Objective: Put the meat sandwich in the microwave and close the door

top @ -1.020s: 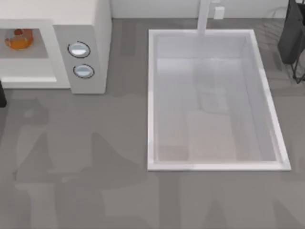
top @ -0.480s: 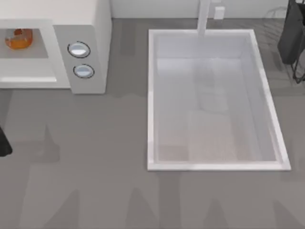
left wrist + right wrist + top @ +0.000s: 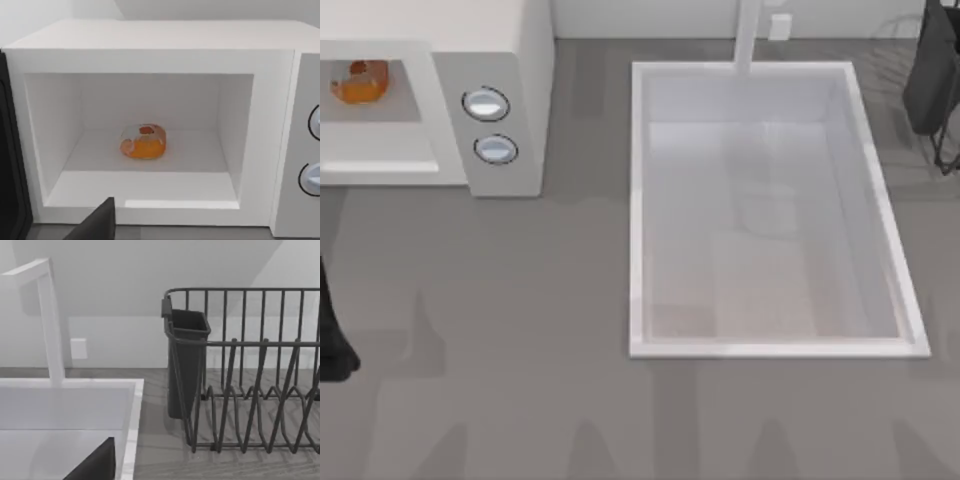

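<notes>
Left wrist view put my left gripper (image 3: 99,221) low, just before the large boxy white microwave (image 3: 150,50); open or clenched, I could not tell. Beside it stood the dark-faced open door (image 3: 10,150). Farther ahead the small orange-edged meat sandwich (image 3: 143,141) lay mid-cavity. I judged a steady push on the door's outer face best. My right gripper (image 3: 95,464) sat parked, state unclear.

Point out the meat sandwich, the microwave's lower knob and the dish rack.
meat sandwich (image 3: 143,141): left wrist view, on its orange middle, inside the microwave cavity.
lower knob (image 3: 496,149): top view, on its glassy face, on the microwave's side panel.
dish rack (image 3: 250,385): right wrist view, on a dark wire bar.
</notes>
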